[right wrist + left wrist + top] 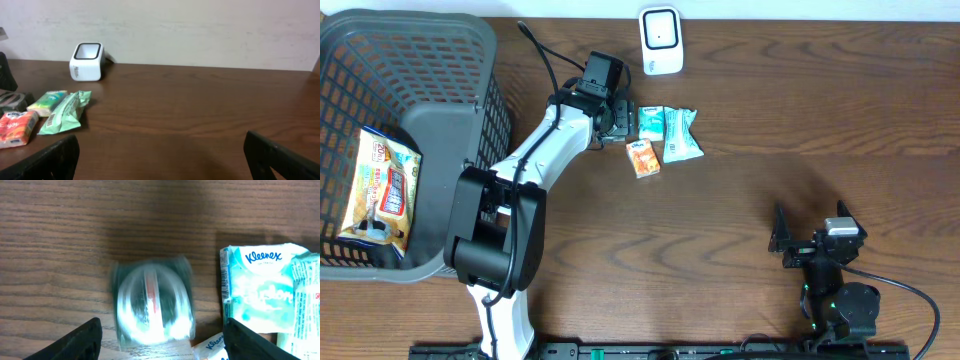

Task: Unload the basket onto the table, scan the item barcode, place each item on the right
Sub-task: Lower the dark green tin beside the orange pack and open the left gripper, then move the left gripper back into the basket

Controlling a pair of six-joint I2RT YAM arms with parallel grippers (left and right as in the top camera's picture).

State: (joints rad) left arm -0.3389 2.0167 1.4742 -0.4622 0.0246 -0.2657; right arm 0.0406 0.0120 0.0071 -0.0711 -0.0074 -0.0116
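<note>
The small dark square item with a white round design on its face (152, 302) lies on the dark wooden counter (800, 110), blurred in the left wrist view, so what kind of thing it is cannot be told. It sits between the two dark fingers of the left pincer (162, 326), which stands released: each finger is clear of the item's sides, with bare wood showing in the gaps. From overhead the item is hidden under the pincer.

Just to the side of it lie a pale blue and white Kleenex tissue pack (260, 287), a green tissue pack (681, 135) touching that one, and a small orange carton (643, 157) near both.

The white barcode scanner (660, 40) stands at the far edge of the counter, a little apart from this cluster.

A grey plastic mesh basket (450, 120) sits at the other side of the left arm, with a yellow and orange snack bag (385, 185) inside it.

The right pincer (161, 150) is well apart from all of these, spread wide with nothing between its fingers.
</note>
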